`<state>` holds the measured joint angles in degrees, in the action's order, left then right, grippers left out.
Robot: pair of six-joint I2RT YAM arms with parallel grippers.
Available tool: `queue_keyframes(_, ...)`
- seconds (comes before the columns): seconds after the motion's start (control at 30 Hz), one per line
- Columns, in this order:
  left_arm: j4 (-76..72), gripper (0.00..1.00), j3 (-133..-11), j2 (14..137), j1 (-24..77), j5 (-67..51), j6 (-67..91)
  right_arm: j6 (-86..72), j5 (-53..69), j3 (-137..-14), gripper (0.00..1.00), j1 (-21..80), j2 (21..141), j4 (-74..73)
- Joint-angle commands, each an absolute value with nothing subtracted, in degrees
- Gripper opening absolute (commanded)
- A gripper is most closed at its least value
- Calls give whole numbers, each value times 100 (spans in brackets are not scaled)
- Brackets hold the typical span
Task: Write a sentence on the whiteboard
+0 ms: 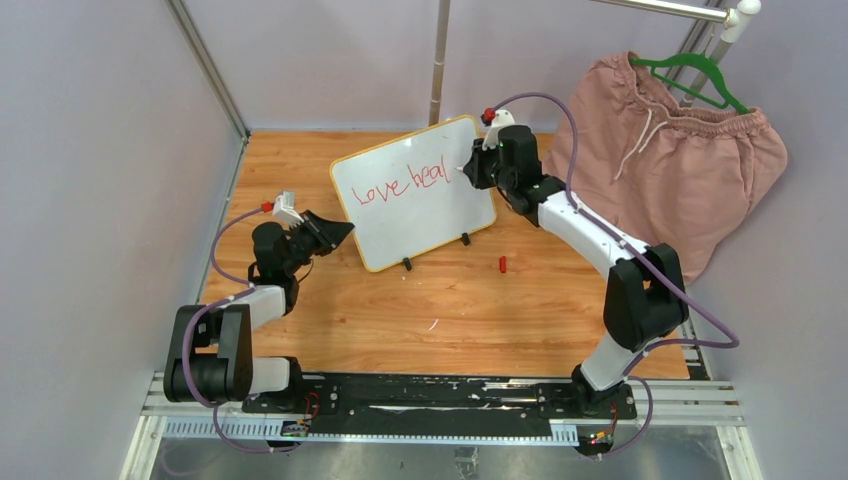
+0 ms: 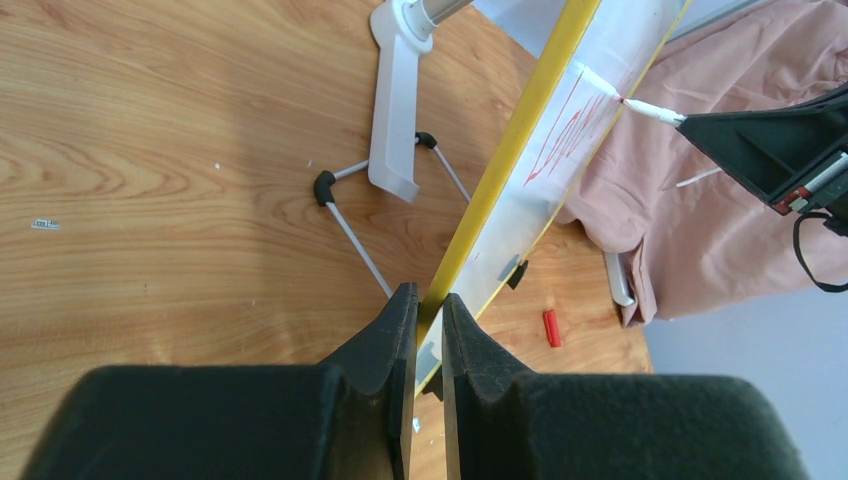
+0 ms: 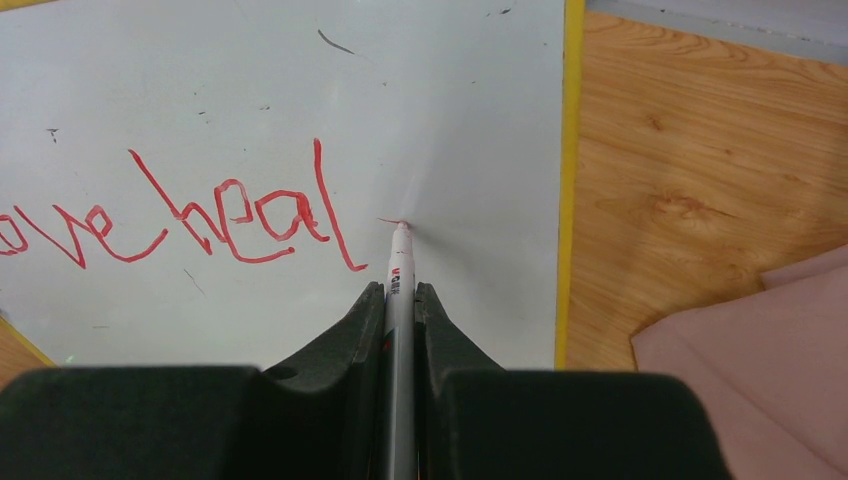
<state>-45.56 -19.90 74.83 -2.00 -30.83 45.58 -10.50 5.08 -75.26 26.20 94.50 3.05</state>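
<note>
Two pincers share the job: one writes, the other braces the board.

Closed on a thin white marker [image 3: 401, 262], the right pincer [image 3: 400, 292] holds it straight out between its fingers, so the red tip meets the whiteboard [image 3: 470, 120] just right of the last "l". A faint tick shows there, so I judge the next letter is beginning. The sentence [image 3: 200, 225] reads "love heal" in red on one line, which looks only partly done. The left pincer [image 2: 430, 300] is clamped on the yellow frame [image 2: 500, 170] about halfway up the board's left edge, likely to stop the propped board sliding or tipping under the tip's push. The board stands tilted at the middle back of the wooden counter [image 1: 400, 310]. A small red cap [image 1: 503, 264] lies near its right foot, and pink shorts [image 1: 690, 170] hang beyond to the right.
</note>
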Motion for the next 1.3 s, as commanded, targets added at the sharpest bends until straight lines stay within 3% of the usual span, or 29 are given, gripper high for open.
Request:
queue_keyframes(0.0,-4491,0,-1969,7399,-212,-2971,4491,-1086,419,-7776,0,2505,9537,258)
queue_keyframes(0.77,-4490,0,-1972,7368,-219,-2971,4501,-1053,659,-8095,0,2677,9694,215)
queue_keyframes(1.27,-4487,0,-1969,7366,-212,-2979,4501,-1092,629,-7621,0,2833,9623,316)
